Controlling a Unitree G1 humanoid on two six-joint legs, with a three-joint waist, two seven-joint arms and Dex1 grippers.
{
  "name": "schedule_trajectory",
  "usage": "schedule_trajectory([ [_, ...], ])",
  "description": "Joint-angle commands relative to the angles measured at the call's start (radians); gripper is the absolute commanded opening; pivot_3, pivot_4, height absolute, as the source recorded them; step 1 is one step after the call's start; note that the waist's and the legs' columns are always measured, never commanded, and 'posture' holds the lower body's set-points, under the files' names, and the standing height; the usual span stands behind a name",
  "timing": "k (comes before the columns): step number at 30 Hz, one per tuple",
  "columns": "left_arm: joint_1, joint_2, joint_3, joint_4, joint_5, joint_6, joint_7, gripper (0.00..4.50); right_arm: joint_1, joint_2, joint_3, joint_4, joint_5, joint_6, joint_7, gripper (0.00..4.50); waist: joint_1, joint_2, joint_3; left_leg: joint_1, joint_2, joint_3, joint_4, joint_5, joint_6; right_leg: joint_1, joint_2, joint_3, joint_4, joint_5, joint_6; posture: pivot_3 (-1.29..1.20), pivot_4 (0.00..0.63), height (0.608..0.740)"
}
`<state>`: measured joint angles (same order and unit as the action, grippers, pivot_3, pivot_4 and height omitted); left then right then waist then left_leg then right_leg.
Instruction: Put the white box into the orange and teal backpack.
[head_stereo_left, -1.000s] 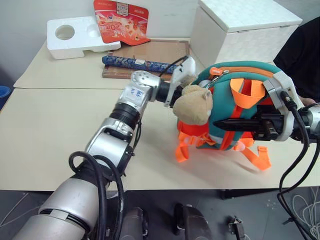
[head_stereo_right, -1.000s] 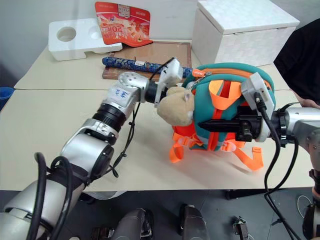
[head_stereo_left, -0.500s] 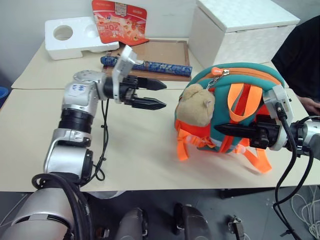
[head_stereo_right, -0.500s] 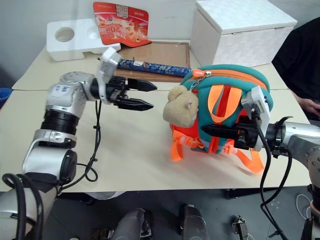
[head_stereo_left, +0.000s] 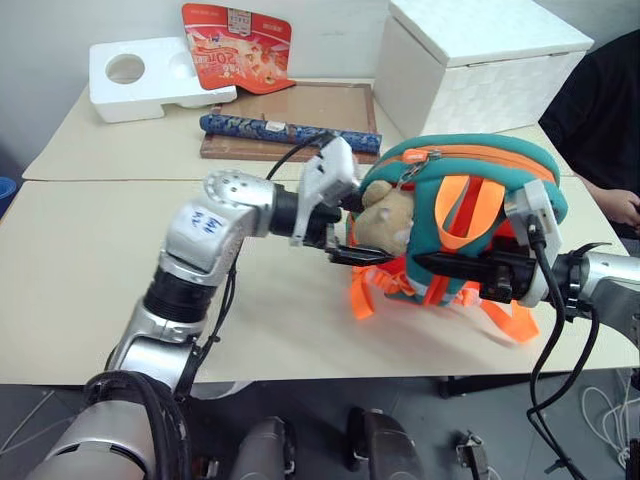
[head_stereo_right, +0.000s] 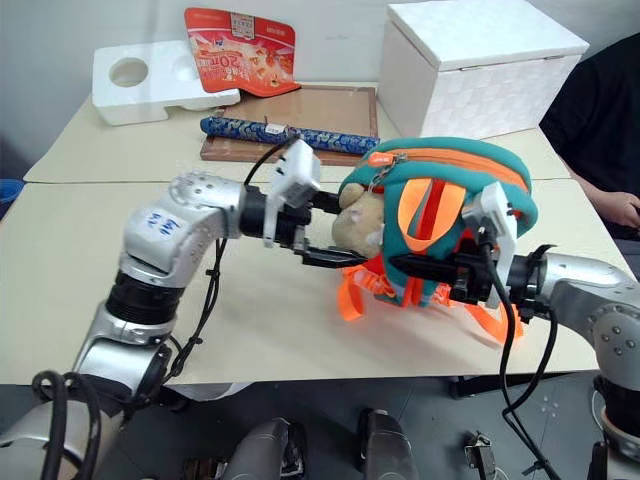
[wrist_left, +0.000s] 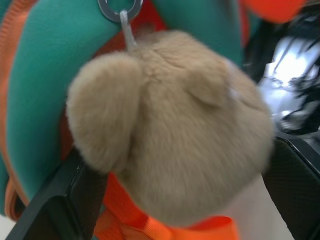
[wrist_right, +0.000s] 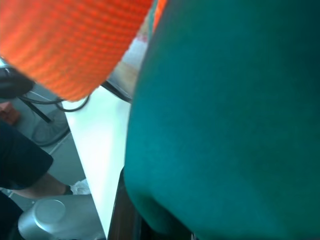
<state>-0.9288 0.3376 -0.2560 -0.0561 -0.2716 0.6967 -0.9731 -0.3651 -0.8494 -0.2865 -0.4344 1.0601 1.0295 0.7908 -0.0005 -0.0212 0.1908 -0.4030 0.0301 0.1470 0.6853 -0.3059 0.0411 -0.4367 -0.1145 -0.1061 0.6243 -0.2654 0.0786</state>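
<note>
The orange and teal backpack (head_stereo_left: 455, 175) stands upright on the table, its tan plush toy (head_stereo_left: 388, 215) hanging at its left side. My left gripper (head_stereo_left: 370, 232) is open, with one black finger on each side of the toy; its fingers (wrist_left: 65, 200) flank the plush in the left wrist view. My right gripper (head_stereo_left: 425, 263) reaches in from the right. It is shut among the orange straps (head_stereo_left: 450, 215) on the backpack's front, and teal fabric (wrist_right: 225, 115) lies right against it. The white box is in view.
Behind the backpack stands a big white cube box (head_stereo_left: 480, 60). At the back left are a styrofoam block (head_stereo_left: 150, 70), a red packet (head_stereo_left: 235, 45), a wooden board (head_stereo_left: 310, 105) and a blue patterned roll (head_stereo_left: 260, 125). A person in black (head_stereo_left: 610, 120) sits at the right.
Half a second ago my left gripper hung open to the left of the backpack. It has swung right and now straddles the plush toy. The right gripper and backpack have barely shifted.
</note>
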Motion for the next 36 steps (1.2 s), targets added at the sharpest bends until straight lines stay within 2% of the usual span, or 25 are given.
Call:
schedule_trajectory([
  [1, 0.013, -0.048, 0.020, -0.039, -0.023, -0.022, 0.052, 4.46, 0.026, 0.013, -0.004, -0.047, 0.020, -0.017, -0.012, 0.00, 0.001, 0.000, 0.000, 0.000, 0.000, 0.000, 0.000, 0.000, 0.000, 0.000, 0.000, 0.000, 0.000, 0.000, 0.000, 0.00, 0.150, 0.740],
  [4, 0.010, -0.052, 0.062, -0.019, -0.054, -0.024, 0.047, 3.89, 0.058, 0.016, 0.003, -0.063, 0.009, -0.036, -0.015, 0.00, 0.002, 0.000, 0.000, 0.000, 0.000, 0.000, 0.000, 0.000, 0.000, 0.000, 0.000, 0.000, 0.000, 0.000, 0.000, 0.00, 0.150, 0.740],
  [11, -0.007, 0.009, 0.128, -0.016, -0.122, 0.005, -0.012, 1.99, 0.082, 0.006, -0.011, -0.051, 0.004, -0.062, -0.021, 0.00, 0.002, 0.000, 0.000, 0.000, 0.000, 0.000, 0.000, 0.000, 0.000, 0.000, 0.000, -0.001, 0.000, 0.000, 0.000, 0.00, 0.150, 0.740],
  [15, -0.041, 0.073, 0.152, 0.008, -0.174, 0.006, -0.101, 1.37, 0.077, -0.001, -0.025, -0.021, -0.004, -0.073, -0.019, 0.00, 0.002, 0.000, 0.000, 0.000, 0.000, 0.000, 0.000, 0.000, 0.000, 0.000, 0.000, -0.001, 0.000, 0.000, 0.000, 0.00, 0.150, 0.740],
  [16, -0.053, 0.093, 0.151, 0.024, -0.174, 0.001, -0.117, 1.33, 0.077, -0.003, -0.027, -0.015, -0.006, -0.076, -0.018, 0.00, 0.001, 0.000, 0.000, 0.000, 0.000, 0.000, 0.000, 0.000, 0.000, 0.000, 0.000, -0.001, 0.000, 0.000, 0.000, 0.00, 0.150, 0.740],
  [18, -0.123, 0.169, 0.145, 0.164, -0.119, -0.071, -0.170, 1.32, 0.077, -0.011, -0.048, 0.007, -0.003, -0.083, -0.011, 0.00, 0.002, 0.000, 0.000, 0.000, 0.000, 0.000, 0.000, 0.000, 0.000, 0.000, 0.000, -0.001, 0.000, 0.000, 0.000, 0.00, 0.150, 0.740],
  [21, -0.194, 0.227, 0.119, 0.346, -0.059, -0.174, -0.235, 1.32, 0.075, -0.018, -0.077, 0.030, 0.020, -0.081, -0.003, 0.00, 0.001, 0.000, 0.000, 0.000, -0.001, 0.001, 0.000, 0.000, 0.000, -0.001, 0.001, -0.004, 0.000, 0.000, 0.000, 0.00, 0.150, 0.740],
  [24, -0.250, 0.263, 0.053, 0.561, 0.059, -0.384, -0.303, 1.32, 0.079, -0.024, -0.103, 0.045, 0.036, -0.078, 0.017, 0.00, 0.002, 0.000, 0.000, 0.000, -0.001, 0.001, -0.001, 0.000, 0.000, -0.001, 0.001, -0.008, 0.000, 0.000, 0.000, 0.00, 0.150, 0.740],
  [27, -0.284, 0.261, 0.001, 0.741, 0.163, -0.557, -0.307, 1.32, 0.072, -0.027, -0.122, 0.064, 0.049, -0.076, 0.026, 0.00, 0.002, 0.000, 0.000, -0.001, -0.001, 0.002, -0.001, 0.000, 0.000, -0.002, 0.001, -0.008, 0.000, 0.000, 0.000, 0.00, 0.150, 0.740],
  [29, -0.249, 0.265, -0.067, 0.809, 0.258, -0.719, -0.313, 1.32, 0.062, -0.025, -0.136, 0.080, 0.062, -0.076, 0.032, 0.00, 0.001, 0.000, 0.000, -0.002, -0.001, 0.002, -0.001, 0.000, 0.001, -0.003, 0.001, -0.008, 0.001, 0.000, 0.000, 0.00, 0.150, 0.740],
  [33, -0.139, 0.222, -0.149, 0.827, 0.357, -0.912, -0.288, 1.32, 0.034, -0.018, -0.145, 0.103, 0.069, -0.090, 0.025, 0.00, -0.001, 0.000, 0.000, -0.002, -0.001, 0.003, -0.001, -0.001, 0.001, -0.003, 0.000, -0.007, 0.001, 0.000, 0.000, 0.00, 0.150, 0.740],
  [36, -0.067, 0.151, -0.159, 0.789, 0.368, -0.909, -0.254, 1.32, 0.007, -0.011, -0.128, 0.112, 0.043, -0.108, 0.006, 0.00, 0.001, 0.000, 0.000, -0.002, -0.001, 0.003, 0.000, -0.001, 0.001, -0.004, -0.001, -0.007, 0.001, 0.000, 0.000, 0.00, 0.150, 0.740],
])
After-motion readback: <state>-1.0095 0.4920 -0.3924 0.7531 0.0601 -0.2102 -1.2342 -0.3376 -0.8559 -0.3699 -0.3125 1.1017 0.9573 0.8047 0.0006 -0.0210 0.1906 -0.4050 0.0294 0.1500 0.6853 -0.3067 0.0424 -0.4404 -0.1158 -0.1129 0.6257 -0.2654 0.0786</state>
